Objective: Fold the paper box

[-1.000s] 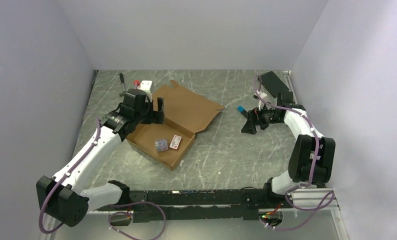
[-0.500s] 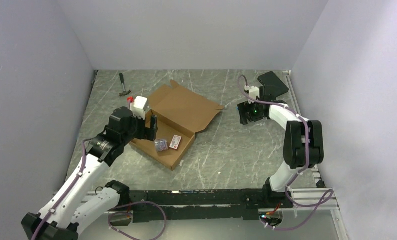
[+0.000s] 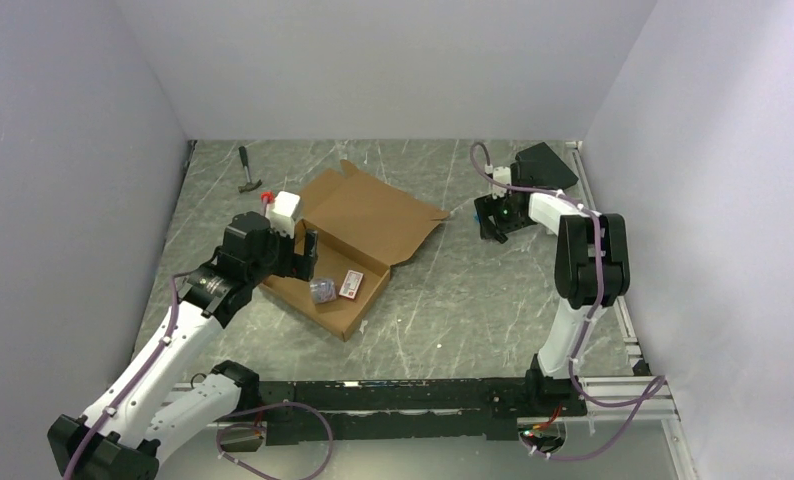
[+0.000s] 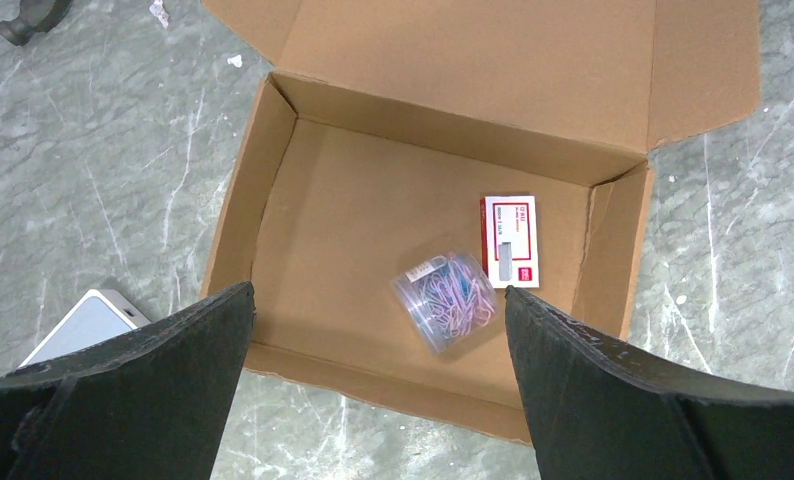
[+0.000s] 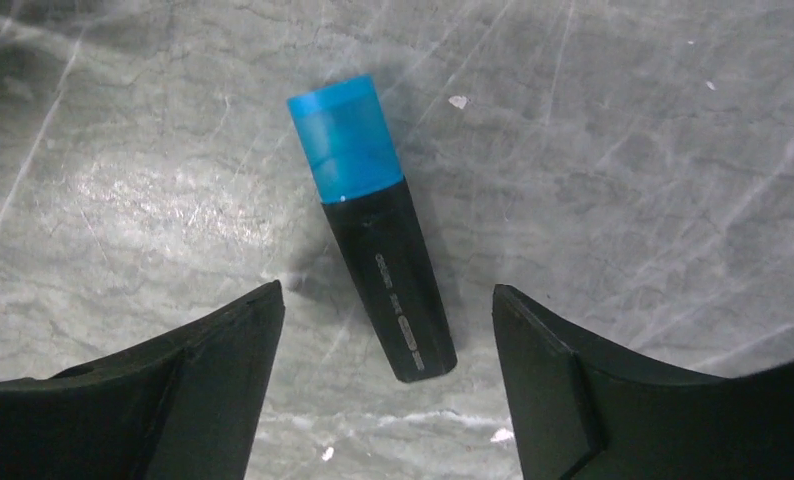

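The paper box (image 3: pixel 373 215) lies open left of centre, its lid flat behind the tray (image 4: pixel 373 190). On the tray floor lie a clear tub of paper clips (image 4: pixel 445 300) and a small white and red packet (image 4: pixel 510 241). My left gripper (image 4: pixel 378 292) hangs open above the tray's near wall, at its left end in the top view (image 3: pixel 308 255), touching nothing. My right gripper (image 5: pixel 385 291) is open low over the table at the back right (image 3: pixel 493 215). Its fingers straddle the black end of a blue-capped marker (image 5: pixel 373 230) without touching it.
A hammer (image 3: pixel 248 172) lies at the back left. A white block with a red part (image 3: pixel 283 207) is mounted on my left wrist. A flat black box (image 3: pixel 545 165) stands at the back right, near the wall.
The left arm drew back toward the near side, gripper now over the tray's near wall. The right gripper swung over the marker and its jaws narrowed a little.
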Controlling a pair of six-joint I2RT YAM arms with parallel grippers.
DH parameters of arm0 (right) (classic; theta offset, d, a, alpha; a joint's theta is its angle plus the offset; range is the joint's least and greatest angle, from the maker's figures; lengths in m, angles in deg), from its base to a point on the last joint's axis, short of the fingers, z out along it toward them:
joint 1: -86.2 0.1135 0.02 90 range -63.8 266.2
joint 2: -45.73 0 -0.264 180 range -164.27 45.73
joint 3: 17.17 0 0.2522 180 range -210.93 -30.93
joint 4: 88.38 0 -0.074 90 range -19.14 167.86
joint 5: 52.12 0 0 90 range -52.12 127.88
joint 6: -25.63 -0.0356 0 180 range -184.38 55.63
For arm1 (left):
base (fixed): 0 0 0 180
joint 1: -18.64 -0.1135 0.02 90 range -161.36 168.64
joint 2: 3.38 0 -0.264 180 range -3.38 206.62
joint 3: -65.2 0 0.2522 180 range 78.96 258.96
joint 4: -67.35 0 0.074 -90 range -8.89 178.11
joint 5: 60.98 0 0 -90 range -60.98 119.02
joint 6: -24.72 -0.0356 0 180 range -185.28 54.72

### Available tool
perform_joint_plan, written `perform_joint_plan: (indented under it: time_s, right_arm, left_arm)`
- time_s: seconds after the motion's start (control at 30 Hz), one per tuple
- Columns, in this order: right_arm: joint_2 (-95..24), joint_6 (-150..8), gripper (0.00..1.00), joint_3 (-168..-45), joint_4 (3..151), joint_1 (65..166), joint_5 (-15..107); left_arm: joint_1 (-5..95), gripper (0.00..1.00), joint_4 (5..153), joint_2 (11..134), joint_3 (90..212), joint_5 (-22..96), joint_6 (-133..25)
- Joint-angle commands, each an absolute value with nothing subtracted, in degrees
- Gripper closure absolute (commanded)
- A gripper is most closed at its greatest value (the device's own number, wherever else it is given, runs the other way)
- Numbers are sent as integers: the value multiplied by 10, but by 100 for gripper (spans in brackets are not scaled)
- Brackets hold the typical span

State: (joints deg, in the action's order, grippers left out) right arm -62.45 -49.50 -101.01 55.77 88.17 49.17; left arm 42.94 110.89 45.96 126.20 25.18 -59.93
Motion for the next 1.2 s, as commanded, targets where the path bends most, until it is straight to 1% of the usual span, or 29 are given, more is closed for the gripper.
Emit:
perform_joint_plan:
  time_s: [0.0,0.13,0.3,0.47,0.6,0.77,0.87,1.1,1.17]
  right_arm:
    - [-651,-495,25,-1054,535,881,510]
    - [-669,-497,35,-1057,535,882,509]
    - [-679,-489,58,-1050,538,891,466]
    - [-674,-480,71,-1037,535,895,450]
    - [-661,-474,77,-1030,522,890,468]
    - [-627,-452,81,-1014,492,867,531]
    - [-604,-447,86,-1005,483,848,564]
    - [-566,-446,88,-990,471,821,619]
    - [-557,-440,88,-985,463,815,650]
  left_arm:
    - [426,0,1090,460,1263,259,-609]
    - [426,1,1091,462,1263,257,-610]
    - [424,0,1091,463,1263,257,-611]
    - [420,0,1091,463,1263,258,-611]
    - [419,1,1092,461,1262,256,-611]
    - [419,0,1092,457,1262,254,-612]
    - [419,1,1092,453,1262,256,-611]
    - [419,0,1092,453,1262,256,-612]
    - [419,0,1092,452,1262,256,-613]
